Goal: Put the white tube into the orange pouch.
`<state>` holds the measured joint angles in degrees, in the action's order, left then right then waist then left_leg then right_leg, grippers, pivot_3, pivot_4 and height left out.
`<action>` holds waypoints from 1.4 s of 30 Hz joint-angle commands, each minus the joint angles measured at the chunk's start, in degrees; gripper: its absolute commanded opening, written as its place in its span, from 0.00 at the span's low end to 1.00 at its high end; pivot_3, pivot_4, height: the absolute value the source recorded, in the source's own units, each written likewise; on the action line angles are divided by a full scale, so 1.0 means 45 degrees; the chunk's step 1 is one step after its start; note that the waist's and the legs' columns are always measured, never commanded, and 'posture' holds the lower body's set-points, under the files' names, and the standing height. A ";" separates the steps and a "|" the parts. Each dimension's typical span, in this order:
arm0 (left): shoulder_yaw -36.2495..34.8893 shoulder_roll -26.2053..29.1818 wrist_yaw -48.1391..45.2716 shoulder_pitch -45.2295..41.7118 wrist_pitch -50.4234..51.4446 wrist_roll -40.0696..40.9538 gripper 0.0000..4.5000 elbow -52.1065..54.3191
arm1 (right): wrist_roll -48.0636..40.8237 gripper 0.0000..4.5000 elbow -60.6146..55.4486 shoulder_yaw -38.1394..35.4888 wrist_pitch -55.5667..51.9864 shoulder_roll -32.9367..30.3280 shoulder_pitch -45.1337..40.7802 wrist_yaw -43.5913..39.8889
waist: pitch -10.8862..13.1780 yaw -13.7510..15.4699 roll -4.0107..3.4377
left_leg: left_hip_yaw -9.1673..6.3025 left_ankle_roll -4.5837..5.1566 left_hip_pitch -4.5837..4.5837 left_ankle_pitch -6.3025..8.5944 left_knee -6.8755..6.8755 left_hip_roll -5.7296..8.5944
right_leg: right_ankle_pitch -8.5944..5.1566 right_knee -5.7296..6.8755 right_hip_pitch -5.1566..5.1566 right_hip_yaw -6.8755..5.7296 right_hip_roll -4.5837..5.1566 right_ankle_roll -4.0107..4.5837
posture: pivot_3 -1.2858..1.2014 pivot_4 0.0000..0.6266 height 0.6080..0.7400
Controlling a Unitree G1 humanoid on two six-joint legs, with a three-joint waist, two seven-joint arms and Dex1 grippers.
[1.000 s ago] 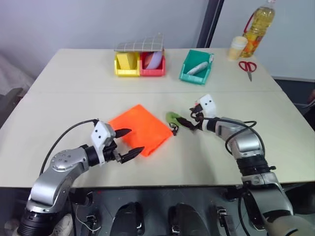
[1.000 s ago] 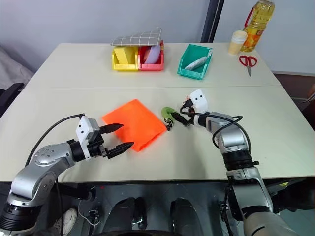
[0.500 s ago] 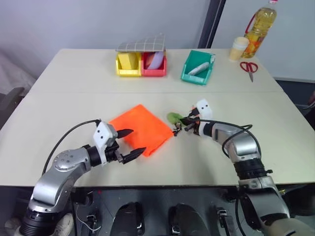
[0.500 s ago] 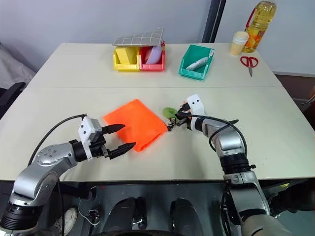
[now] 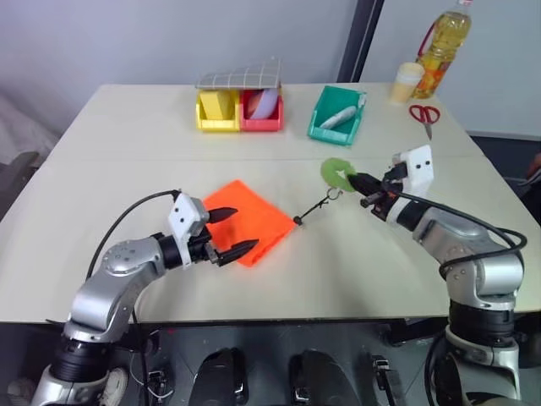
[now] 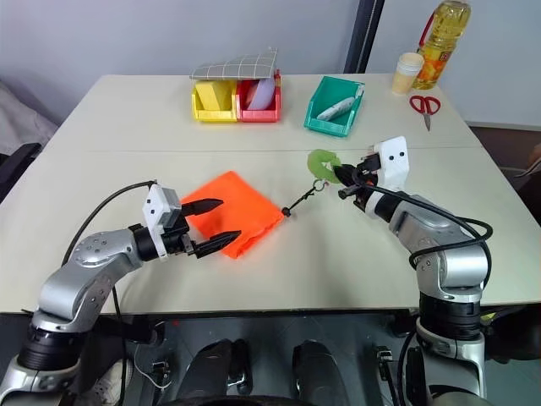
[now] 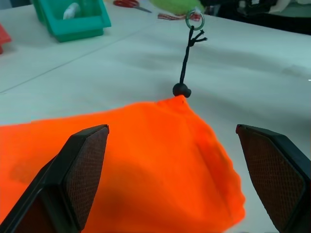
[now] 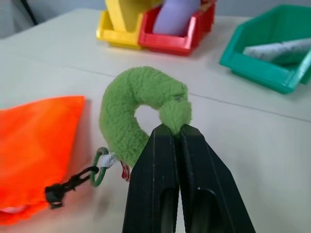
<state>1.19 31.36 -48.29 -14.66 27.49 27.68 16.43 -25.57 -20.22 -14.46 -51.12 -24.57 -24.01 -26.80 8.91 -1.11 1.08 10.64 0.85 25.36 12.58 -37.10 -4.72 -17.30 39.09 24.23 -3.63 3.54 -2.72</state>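
Note:
The orange pouch [image 5: 249, 222] lies flat on the table near its middle. Its black cord [image 5: 314, 206] runs up and to the right to a fuzzy green ring [image 5: 336, 173]. My right gripper [image 5: 357, 180] is shut on that ring [image 8: 146, 111] and holds it above the table. My left gripper [image 5: 244, 229] is open, with its fingers straddling the pouch's [image 7: 121, 160] near corner. A whitish tube [image 5: 341, 117] lies in the teal bin [image 5: 331, 131] at the back. I cannot make out a red band on it, so I cannot tell if it is the white tube.
At the back stand a yellow bin [image 5: 218, 112] and a red bin [image 5: 263, 112], with a checked cloth [image 5: 241, 76] over them. An oil bottle [image 5: 444, 46], a cup [image 5: 407, 82] and red scissors [image 5: 425, 116] are at the back right.
My right gripper shut on the green ring and lifted it up and to the right, stretching the cord. My left gripper edged forward to the pouch's near corner.

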 commanded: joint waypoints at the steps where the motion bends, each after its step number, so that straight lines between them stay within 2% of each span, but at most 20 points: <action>1: 0.0176 -0.0135 -0.0733 -0.0965 -0.0933 -0.0176 1.00 -0.0994 | -0.0537 0.01 -0.0733 -0.0529 -0.0110 0.0051 -0.0339 0.0528 | 0.0000 0.0026 0.0000 | 0.0000 0.0001 0.0000 0.0000 -0.0002 0.0001 | 0.0000 0.0000 0.0000 -0.0001 0.0000 0.0000 | 0.52 0.24 1.00; 8: 0.0733 -0.1067 -0.2424 -0.3110 -0.2179 -0.0471 1.00 -0.4190 | -0.0988 0.01 -0.0952 -0.0396 -0.0133 0.0243 -0.0628 0.1198 | 0.0000 0.0019 0.0001 | 0.0002 0.0009 0.0006 0.0003 -0.0005 0.0006 | 0.0000 -0.0001 0.0000 -0.0002 -0.0002 -0.0002 | 0.52 0.24 1.00; 12: 0.1655 -0.1233 -0.4072 -0.4561 -0.2526 -0.1018 1.00 -0.5946 | -0.1055 0.01 -0.0866 -0.0237 -0.0006 0.0387 -0.0773 0.1562 | 0.0000 0.0023 0.0001 | 0.0001 0.0009 0.0006 0.0001 -0.0004 0.0005 | 0.0002 0.0001 0.0002 -0.0004 -0.0015 -0.0004 | 0.52 0.24 1.00; 17: 0.2080 -0.2192 -0.4061 -0.6296 -0.2781 -0.1774 1.00 -0.8205 | -0.1078 0.01 -0.0933 -0.0063 0.0132 0.0430 -0.0770 0.1774 | 0.0001 0.0045 0.0002 | 0.0003 0.0010 0.0008 0.0001 -0.0009 0.0007 | 0.0002 0.0000 0.0002 -0.0004 -0.0015 -0.0007 | 0.52 0.24 1.00; 21: 0.2381 -0.2869 -0.3657 -0.6762 -0.3192 -0.2567 1.00 -0.9074 | -0.1104 0.01 -0.1018 0.0027 0.0147 0.0480 -0.0759 0.1942 | 0.0001 0.0022 0.0002 | 0.0003 0.0011 0.0012 0.0001 -0.0008 0.0008 | 0.0001 -0.0001 0.0003 -0.0003 -0.0015 -0.0009 | 0.52 0.24 1.00; 24: 0.2544 -0.3134 -0.3544 -0.6532 -0.3257 -0.2871 1.00 -0.8889 | -0.1155 0.01 -0.1077 0.0128 0.0148 0.0575 -0.0782 0.2078 | 0.0001 -0.0017 0.0002 | 0.0002 0.0009 0.0012 -0.0001 -0.0004 0.0006 | 0.0001 0.0000 0.0008 -0.0002 -0.0019 -0.0010 | 0.52 0.24 1.00; 28: 0.3116 -0.3062 -0.2360 -0.5842 -0.3522 -0.4235 1.00 -0.7851 | -0.1201 0.01 -0.1181 0.0271 0.0179 0.0658 -0.0705 0.2152 | 0.0001 -0.0020 0.0001 | 0.0000 0.0009 0.0010 -0.0001 -0.0002 0.0000 | 0.0001 0.0003 0.0011 0.0001 -0.0023 -0.0009 | 0.52 0.24 1.00; 35: 0.3478 -0.3421 0.0828 -0.3841 -0.1625 -0.5826 1.00 -0.3926 | -0.1293 0.01 -0.1306 0.0425 0.0200 0.0702 -0.0570 0.2141 | 0.0001 0.0024 0.0001 | 0.0000 0.0010 0.0014 0.0000 -0.0009 0.0002 | 0.0002 0.0005 0.0008 0.0004 -0.0012 -0.0010 | 0.52 0.24 1.00; 42: 0.4028 -0.4325 0.2872 -0.3597 -0.0323 -0.6912 1.00 -0.2714 | -0.1250 0.01 -0.1032 0.0725 0.0382 0.0651 -0.0715 0.1983 | 0.0001 0.0041 0.0002 | -0.0003 0.0012 0.0009 0.0001 -0.0015 0.0004 | 0.0002 0.0005 0.0002 0.0003 -0.0013 -0.0010 | 0.52 0.24 1.00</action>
<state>18.80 12.33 -37.19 -29.92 25.89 -2.00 2.18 -30.65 -23.49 -10.94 -50.82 -21.44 -26.01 -17.45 8.91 -0.92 1.08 10.62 0.91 25.40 12.58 -37.16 -4.70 -17.30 39.11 24.24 -3.62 3.48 -2.76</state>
